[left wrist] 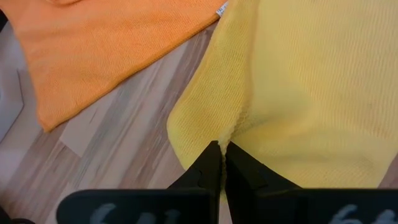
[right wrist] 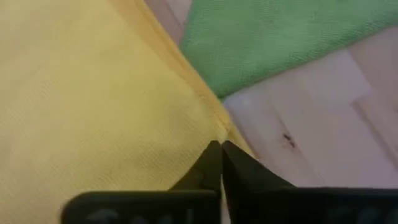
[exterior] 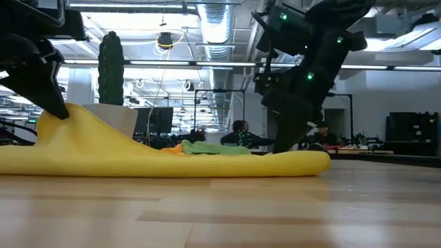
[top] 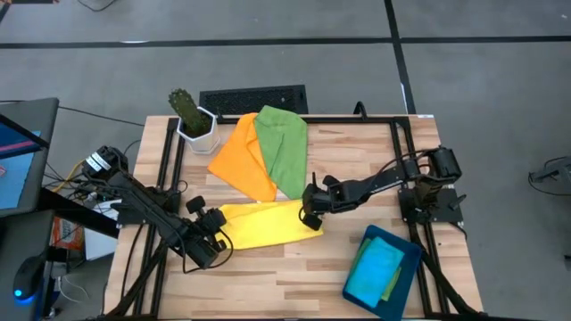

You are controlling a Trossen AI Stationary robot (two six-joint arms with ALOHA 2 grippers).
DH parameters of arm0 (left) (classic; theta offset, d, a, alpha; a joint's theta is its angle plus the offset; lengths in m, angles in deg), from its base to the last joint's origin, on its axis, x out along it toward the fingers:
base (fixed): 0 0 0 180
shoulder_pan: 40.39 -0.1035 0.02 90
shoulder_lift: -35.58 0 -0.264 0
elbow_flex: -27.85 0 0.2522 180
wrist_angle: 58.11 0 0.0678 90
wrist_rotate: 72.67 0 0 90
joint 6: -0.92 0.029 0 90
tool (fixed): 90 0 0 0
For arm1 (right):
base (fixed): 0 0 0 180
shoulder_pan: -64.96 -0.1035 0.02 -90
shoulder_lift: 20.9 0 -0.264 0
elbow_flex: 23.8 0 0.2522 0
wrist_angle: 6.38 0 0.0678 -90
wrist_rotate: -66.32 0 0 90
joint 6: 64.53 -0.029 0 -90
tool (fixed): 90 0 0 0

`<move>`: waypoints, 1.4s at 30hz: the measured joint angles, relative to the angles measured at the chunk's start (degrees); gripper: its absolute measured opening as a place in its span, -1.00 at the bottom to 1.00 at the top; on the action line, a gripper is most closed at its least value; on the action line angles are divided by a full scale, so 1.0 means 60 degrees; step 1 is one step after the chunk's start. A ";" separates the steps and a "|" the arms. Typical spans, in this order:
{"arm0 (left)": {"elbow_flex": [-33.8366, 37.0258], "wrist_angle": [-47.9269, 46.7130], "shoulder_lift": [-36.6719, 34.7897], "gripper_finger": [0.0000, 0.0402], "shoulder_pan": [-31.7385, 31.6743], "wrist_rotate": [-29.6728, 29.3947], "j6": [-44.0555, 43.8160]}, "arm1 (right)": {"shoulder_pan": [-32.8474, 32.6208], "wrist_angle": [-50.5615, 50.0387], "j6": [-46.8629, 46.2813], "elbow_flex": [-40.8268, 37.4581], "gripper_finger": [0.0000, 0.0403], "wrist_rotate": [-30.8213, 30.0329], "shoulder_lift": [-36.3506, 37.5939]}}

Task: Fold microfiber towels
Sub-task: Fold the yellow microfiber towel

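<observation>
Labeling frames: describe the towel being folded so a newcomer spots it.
On the wooden table, look near the middle, between the two grippers. The yellow towel lies there, in front of the orange towel and green towel. Only it is pinched by both the left gripper and right gripper.

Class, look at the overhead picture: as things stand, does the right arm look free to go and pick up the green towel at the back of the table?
Probably not yet. The right gripper is shut on the yellow towel, so it would have to let go first. The green towel itself lies uncovered nearby.
</observation>
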 joint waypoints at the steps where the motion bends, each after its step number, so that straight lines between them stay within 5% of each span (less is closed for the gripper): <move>1: 0.0000 0.0000 0.0000 -1.00 0.0000 0.0000 -0.0002 | -0.0049 0.0005 0.0035 0.0000 -0.93 -0.0004 0.0002; 7: 0.0000 -0.0002 0.0000 -1.00 0.0000 0.0007 -0.0006 | -0.0316 -0.0096 -0.0062 0.0064 -0.83 -0.0138 0.0018; 15: 0.0000 -0.0015 0.0000 -1.00 -0.0227 0.0105 0.0123 | -0.0593 -0.0598 -0.0367 0.0066 -0.94 -0.0211 0.0131; 26: 0.0000 -0.0306 0.0000 -1.00 -0.0794 0.0028 0.0694 | -0.0781 -0.1401 -0.0825 0.0057 -0.90 -0.1348 0.0477; 42: 0.0772 0.0654 0.0004 -0.92 -0.1115 0.0432 0.0843 | -0.0506 -0.1436 -0.0828 0.0015 -0.75 -0.1229 0.0466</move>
